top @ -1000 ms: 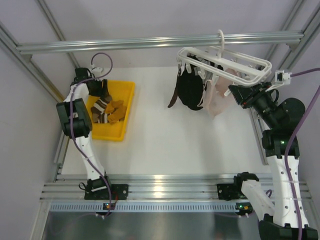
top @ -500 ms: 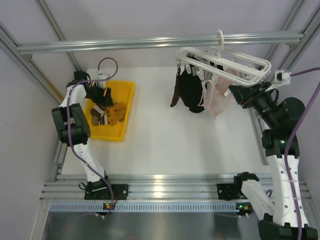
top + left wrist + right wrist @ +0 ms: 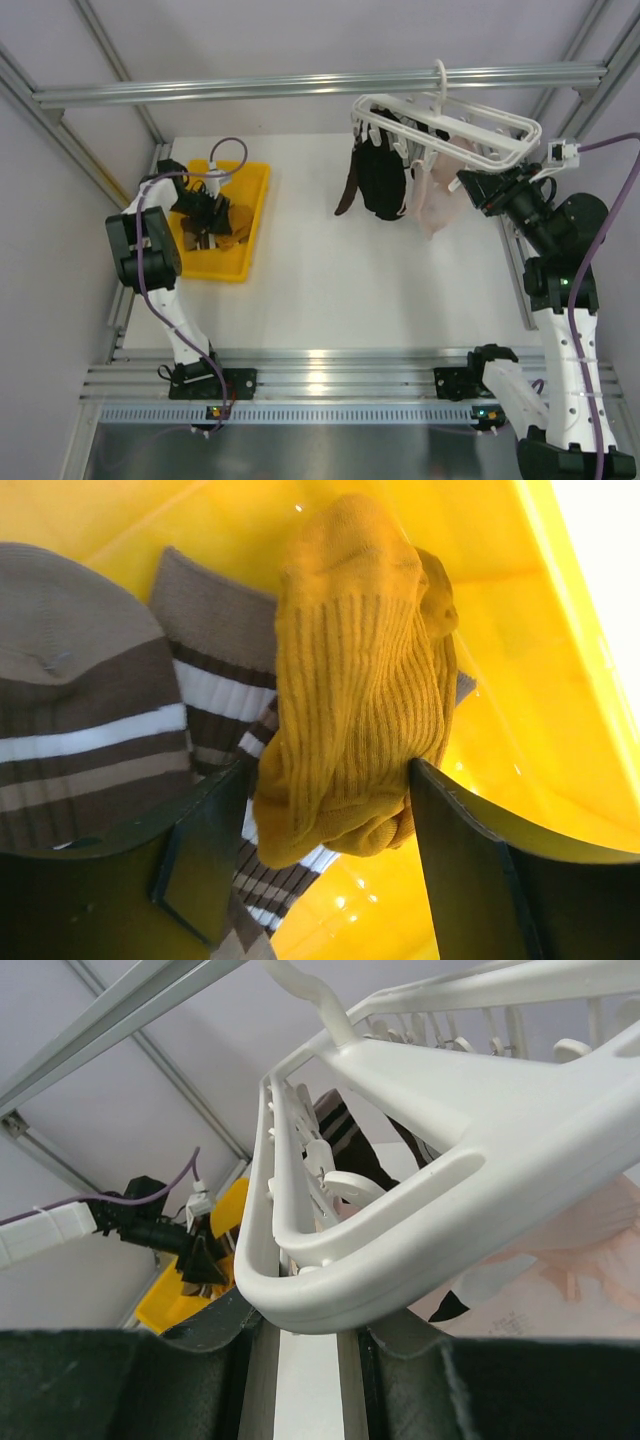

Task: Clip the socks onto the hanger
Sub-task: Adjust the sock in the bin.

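From above, the hanger (image 3: pixel 500 125) is seen hooked over the aluminium bar (image 3: pixel 250 88), well apart to the right of the yellow tray (image 3: pixel 258 185). A dark sock (image 3: pixel 378 180) and a pale pink sock (image 3: pixel 432 200) are already clipped beneath it. Its right end is pinched by the right gripper (image 3: pixel 468 182), probably so that the frame is steadied for clipping. The left gripper (image 3: pixel 205 215) is lowered into the tray, where the unclipped socks lie.

In the left wrist view, the jaws are spread. The mustard sock (image 3: pixel 350 680) is straddled inside the tray, partly over the striped sock (image 3: pixel 90 730). A pick is judged to be in hand.

In the right wrist view, the hanger's rim is clamped between the fingers, with the tray glimpsed far beyond, lower left.
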You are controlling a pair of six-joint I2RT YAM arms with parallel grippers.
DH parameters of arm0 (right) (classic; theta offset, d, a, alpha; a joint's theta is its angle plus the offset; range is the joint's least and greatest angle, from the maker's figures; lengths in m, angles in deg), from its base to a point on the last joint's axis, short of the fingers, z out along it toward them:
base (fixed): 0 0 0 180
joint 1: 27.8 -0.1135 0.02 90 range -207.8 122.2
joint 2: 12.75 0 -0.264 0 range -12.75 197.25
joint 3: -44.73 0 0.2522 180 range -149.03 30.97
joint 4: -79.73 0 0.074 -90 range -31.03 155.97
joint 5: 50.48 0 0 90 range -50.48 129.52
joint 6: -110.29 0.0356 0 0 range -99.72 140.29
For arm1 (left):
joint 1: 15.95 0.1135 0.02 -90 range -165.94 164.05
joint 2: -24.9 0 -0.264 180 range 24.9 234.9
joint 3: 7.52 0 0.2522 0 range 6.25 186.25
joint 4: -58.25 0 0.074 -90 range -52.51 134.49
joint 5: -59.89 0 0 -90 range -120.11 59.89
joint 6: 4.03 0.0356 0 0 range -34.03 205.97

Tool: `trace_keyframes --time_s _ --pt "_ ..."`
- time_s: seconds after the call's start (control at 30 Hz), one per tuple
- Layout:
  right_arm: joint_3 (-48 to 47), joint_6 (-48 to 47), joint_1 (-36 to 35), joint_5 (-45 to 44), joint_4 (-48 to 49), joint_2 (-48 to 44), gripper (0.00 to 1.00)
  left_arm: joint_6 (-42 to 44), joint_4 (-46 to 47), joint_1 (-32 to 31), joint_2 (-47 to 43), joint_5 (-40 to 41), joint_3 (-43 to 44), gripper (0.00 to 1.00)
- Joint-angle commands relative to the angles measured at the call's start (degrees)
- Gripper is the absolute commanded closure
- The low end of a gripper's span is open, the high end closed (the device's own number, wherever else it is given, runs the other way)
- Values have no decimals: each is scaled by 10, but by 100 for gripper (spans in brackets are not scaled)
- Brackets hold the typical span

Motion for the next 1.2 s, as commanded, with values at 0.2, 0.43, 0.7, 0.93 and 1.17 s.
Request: trace_keyframes --time_s 0.2,0.43,0.7,0.93,1.17 --pt "-10 -17 7 19 -33 9 100 58 28 -16 -35 15 -46 55" --pt "-8 -18 8 18 -35 9 100 30 12 -9 -70 -6 -9 100" --pt "-4 -14 8 20 -33 10 100 -58 -6 1 -33 -38 127 100" --pt "-6 -15 8 18 -31 16 100 -157 53 3 66 3 195 100" --pt "-1 -16 8 18 -31 19 100 -263 108 3 164 45 270 96"
